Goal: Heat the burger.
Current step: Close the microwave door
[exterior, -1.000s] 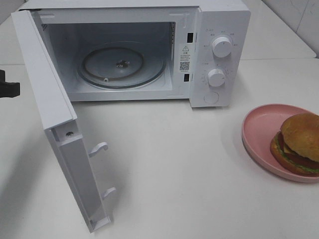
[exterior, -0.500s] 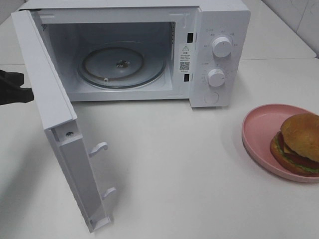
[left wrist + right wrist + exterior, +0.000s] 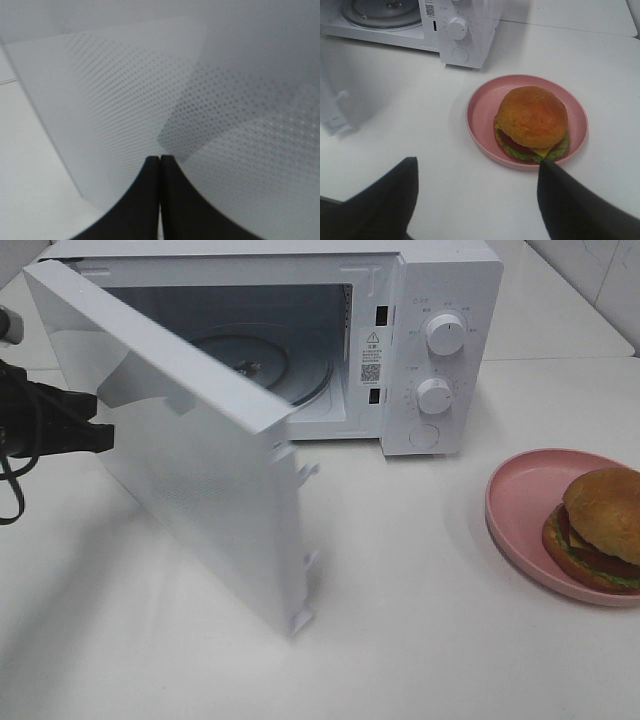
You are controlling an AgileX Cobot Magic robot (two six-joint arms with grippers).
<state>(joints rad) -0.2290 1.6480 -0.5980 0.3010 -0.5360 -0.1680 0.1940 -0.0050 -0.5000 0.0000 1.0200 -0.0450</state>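
Note:
The burger lies on a round pink plate at the table's right edge, outside the white microwave. The microwave door stands about half open. My left gripper is shut, its tips against the door's outer face. In the right wrist view my right gripper hangs open above the table just in front of the plate, holding nothing. The exterior view does not show it.
The glass turntable inside the microwave is bare. Two dials sit on the microwave's right panel. The door's lower corner juts out over the table between the arms. White table runs in front.
The left gripper has moved right and the microwave door has swung from wide open to about half open. The burger and plate have not moved.

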